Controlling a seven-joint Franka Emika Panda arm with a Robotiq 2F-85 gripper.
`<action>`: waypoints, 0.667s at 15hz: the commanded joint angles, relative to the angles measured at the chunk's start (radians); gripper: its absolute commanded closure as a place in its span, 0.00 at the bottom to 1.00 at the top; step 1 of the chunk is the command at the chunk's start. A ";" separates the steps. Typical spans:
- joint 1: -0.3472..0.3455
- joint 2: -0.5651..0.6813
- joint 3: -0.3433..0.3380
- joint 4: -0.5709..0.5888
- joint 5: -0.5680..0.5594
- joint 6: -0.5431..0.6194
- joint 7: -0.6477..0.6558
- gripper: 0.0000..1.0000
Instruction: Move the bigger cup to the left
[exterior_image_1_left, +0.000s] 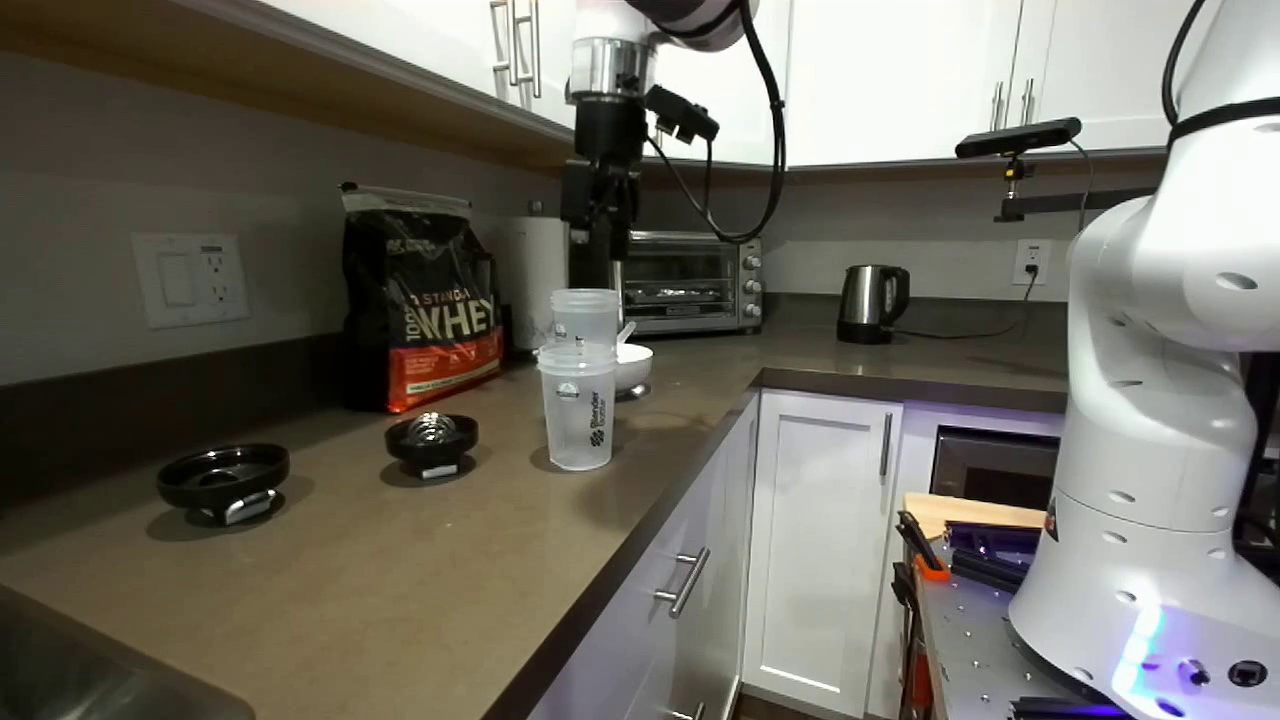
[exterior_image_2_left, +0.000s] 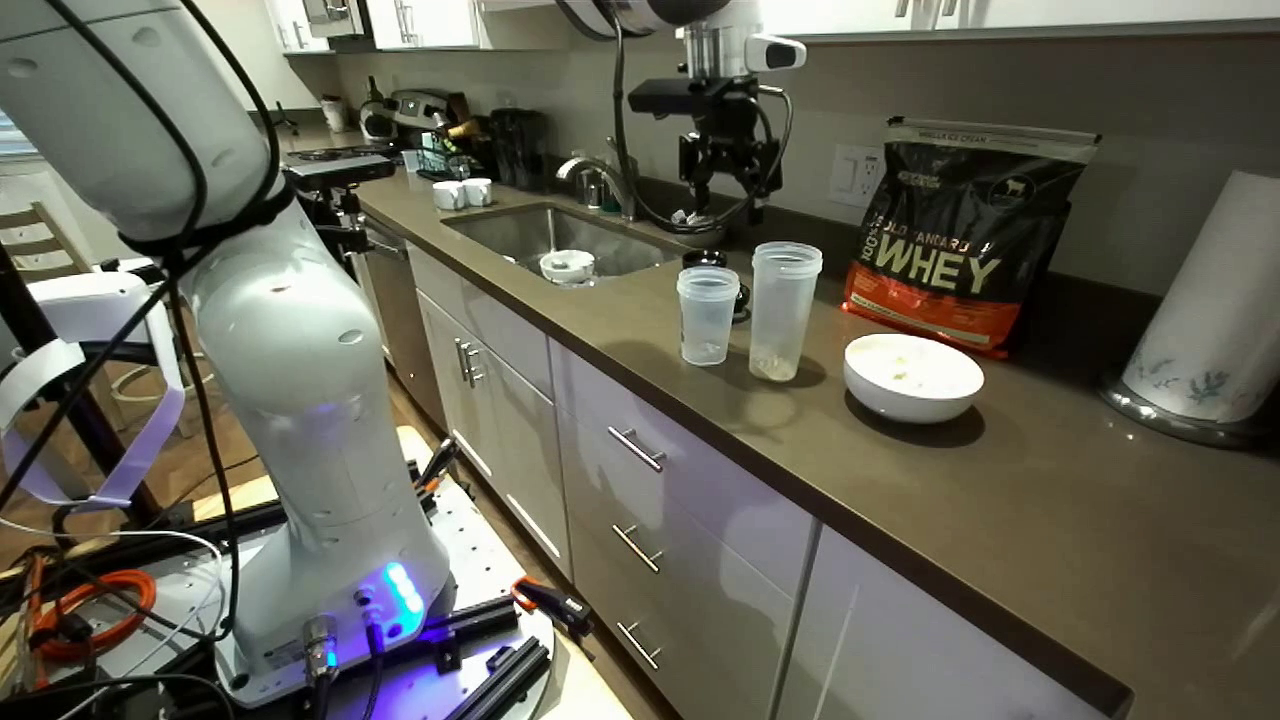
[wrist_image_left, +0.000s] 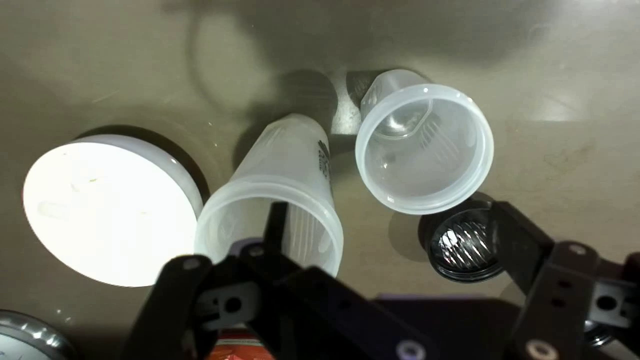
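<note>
The bigger cup, tall, tapered and translucent white, stands upright on the counter in an exterior view (exterior_image_2_left: 783, 312). In an exterior view (exterior_image_1_left: 585, 315) its lower part is hidden behind the shorter white cup (exterior_image_1_left: 580, 420). The wrist view shows the bigger cup (wrist_image_left: 287, 155) with dark print on its side, left of the shorter cup (wrist_image_left: 425, 145). My gripper (wrist_image_left: 389, 212) is open and empty, fingers wide apart. Its left finger overlaps the bigger cup's mouth in that picture. In both exterior views the gripper (exterior_image_1_left: 598, 250) (exterior_image_2_left: 730, 205) hangs above rim height, apart from the cups.
A white bowl (exterior_image_2_left: 912, 378) stands beside the bigger cup. A whey bag (exterior_image_2_left: 960, 240) stands near the wall, with a paper towel roll (exterior_image_2_left: 1205, 300) farther along. Two black lids (exterior_image_1_left: 432, 440) (exterior_image_1_left: 222, 478) lie on the counter. A sink (exterior_image_2_left: 545, 225) and the counter's front edge bound the area.
</note>
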 joint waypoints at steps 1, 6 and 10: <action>0.004 0.065 -0.016 0.060 0.036 -0.001 -0.065 0.00; 0.002 0.116 -0.029 0.084 0.083 0.000 -0.119 0.00; 0.001 0.149 -0.027 0.100 0.106 -0.002 -0.136 0.00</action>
